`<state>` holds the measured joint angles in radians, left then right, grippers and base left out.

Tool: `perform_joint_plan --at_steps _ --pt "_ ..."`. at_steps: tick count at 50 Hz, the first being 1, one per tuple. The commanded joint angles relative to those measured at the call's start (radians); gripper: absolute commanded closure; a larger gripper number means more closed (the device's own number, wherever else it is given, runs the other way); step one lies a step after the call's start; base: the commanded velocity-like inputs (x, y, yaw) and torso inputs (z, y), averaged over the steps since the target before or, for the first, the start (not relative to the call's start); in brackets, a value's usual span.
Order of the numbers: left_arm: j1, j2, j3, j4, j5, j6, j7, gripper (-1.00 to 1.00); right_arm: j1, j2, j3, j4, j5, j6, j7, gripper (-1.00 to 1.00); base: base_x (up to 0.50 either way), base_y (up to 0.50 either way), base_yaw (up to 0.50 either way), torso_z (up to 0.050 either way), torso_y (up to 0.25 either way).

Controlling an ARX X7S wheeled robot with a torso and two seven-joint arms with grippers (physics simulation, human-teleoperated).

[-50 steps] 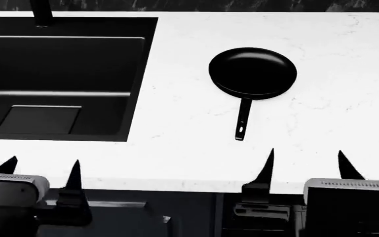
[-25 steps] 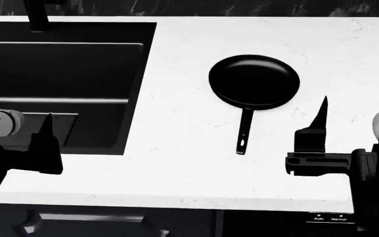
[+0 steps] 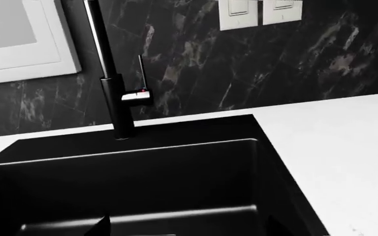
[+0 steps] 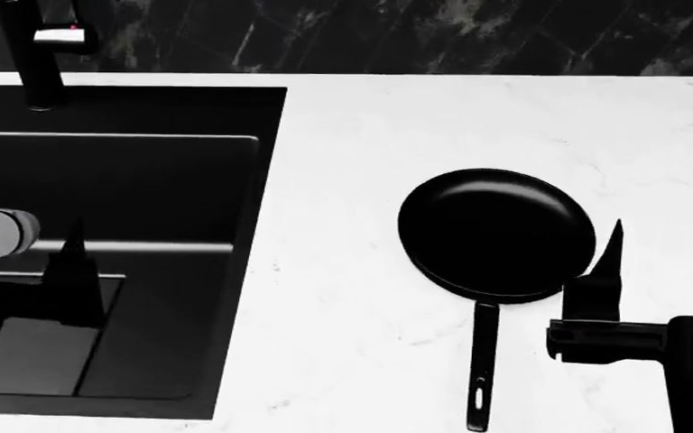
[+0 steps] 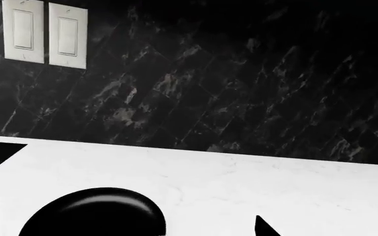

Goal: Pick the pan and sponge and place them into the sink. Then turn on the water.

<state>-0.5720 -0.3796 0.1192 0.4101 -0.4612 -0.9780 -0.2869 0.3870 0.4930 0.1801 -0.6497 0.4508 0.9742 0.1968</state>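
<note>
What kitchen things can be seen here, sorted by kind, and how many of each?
Frying pan: 1
Sink: 1
Faucet: 1
Wall switch plates: 2
Sponge: 0 in view
Total: 5

White marble counter [image 4: 359, 271] carries the pan [image 4: 496, 233], beside the sink [image 4: 118, 234].

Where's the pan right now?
In the head view the pan sits on the white counter, right of the sink, handle toward the robot, beside the right tool.
</note>
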Motion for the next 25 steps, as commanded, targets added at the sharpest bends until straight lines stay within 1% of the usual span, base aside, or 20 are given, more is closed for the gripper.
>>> perform_joint_plan --at_steps 1,6,12,13,17,18,19,20,21,22,23,24,25 --pt "0.018 -0.005 0.004 -0.007 0.003 0.017 0.001 -1.00 -0.055 0.000 0.013 0.001 0.002 -0.019 -0.007 -1.00 0.48 0.19 0.00 0.000 0.000" --pt "0.034 -0.013 -0.004 -0.002 -0.004 0.022 0.007 -1.00 -0.058 0.009 0.042 -0.032 0.019 0.015 0.003 -1.00 0.46 0.25 0.00 0.000 0.003" --pt "0.024 -0.006 0.011 -0.010 0.005 0.024 -0.001 -1.00 -0.087 0.005 0.049 -0.070 0.038 0.049 0.011 -1.00 0.37 0.40 0.00 0.000 0.000" --pt "0.033 -0.016 -0.001 -0.001 -0.003 0.024 0.005 -1.00 -0.088 0.006 0.050 -0.084 0.043 0.063 0.016 -1.00 0.25 0.42 0.00 0.000 0.000" --pt "0.030 -0.011 0.008 -0.010 0.001 0.030 0.004 -1.00 -0.122 -0.005 0.064 -0.104 0.047 0.060 0.022 -1.00 0.10 0.42 0.00 0.000 0.000" --pt "0.028 -0.009 0.012 -0.012 0.003 0.030 0.003 -1.00 -0.126 -0.022 0.092 -0.113 0.063 0.063 0.025 -1.00 0.00 0.00 0.00 0.000 0.000" --pt "0.029 -0.012 0.011 -0.011 0.002 0.029 0.003 -1.00 -0.119 -0.024 0.111 -0.125 0.082 0.099 0.033 -1.00 0.00 0.00 0.00 0.000 0.000" --pt "0.028 -0.013 0.010 -0.013 0.002 0.031 0.005 -1.00 -0.091 -0.007 0.099 -0.129 0.116 0.231 0.052 -1.00 0.00 0.00 0.00 0.000 0.000" --pt "0.029 -0.019 0.006 -0.013 -0.001 0.030 0.009 -1.00 -0.082 -0.029 0.139 -0.149 0.140 0.234 0.052 -1.00 0.00 0.00 0.00 0.000 0.000" --pt "0.030 -0.019 0.007 -0.013 -0.001 0.032 0.010 -1.00 -0.060 -0.019 0.130 -0.158 0.166 0.319 0.063 -1.00 0.00 0.00 0.00 0.000 0.000" --pt "0.035 -0.024 0.001 -0.009 -0.004 0.035 0.014 -1.00 -0.054 -0.038 0.151 -0.164 0.189 0.333 0.057 -1.00 0.00 0.00 0.00 0.000 0.000" --pt "0.037 -0.020 0.006 -0.013 -0.002 0.040 0.012 -1.00 -0.040 -0.066 0.198 -0.177 0.219 0.376 0.068 -1.00 0.00 0.00 0.00 0.000 0.000" --pt "0.042 -0.021 0.005 -0.015 -0.002 0.045 0.014 -1.00 -0.028 -0.066 0.205 -0.195 0.247 0.441 0.074 -1.00 0.00 0.00 0.00 0.000 0.000"
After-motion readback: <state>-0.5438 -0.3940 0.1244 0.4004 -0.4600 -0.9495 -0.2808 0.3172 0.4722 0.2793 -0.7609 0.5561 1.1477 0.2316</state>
